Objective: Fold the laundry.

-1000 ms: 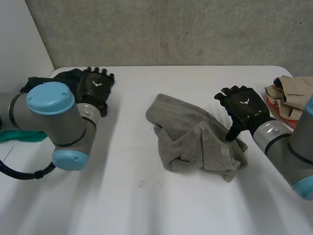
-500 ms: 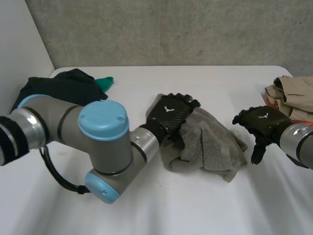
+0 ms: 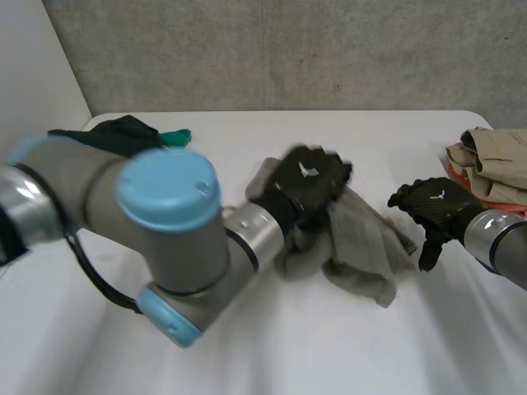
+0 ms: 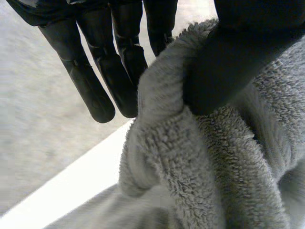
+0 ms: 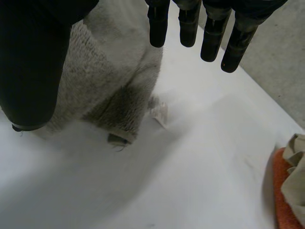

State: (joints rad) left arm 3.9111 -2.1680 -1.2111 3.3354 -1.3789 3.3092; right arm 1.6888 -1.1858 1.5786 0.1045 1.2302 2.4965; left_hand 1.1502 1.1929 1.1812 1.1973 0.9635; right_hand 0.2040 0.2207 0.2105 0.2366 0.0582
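A crumpled grey towel (image 3: 362, 245) lies in the middle of the white worktop (image 3: 272, 350). The left hand (image 3: 309, 181) sits on its left part, thumb and fingers pinching a raised fold. The right hand (image 3: 434, 204) is just beside its right edge, fingers straight, holding nothing.

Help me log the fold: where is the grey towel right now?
In the head view the grey towel lies crumpled in the middle of the table, its left part pinched by the left hand, the right hand open beside its right edge.
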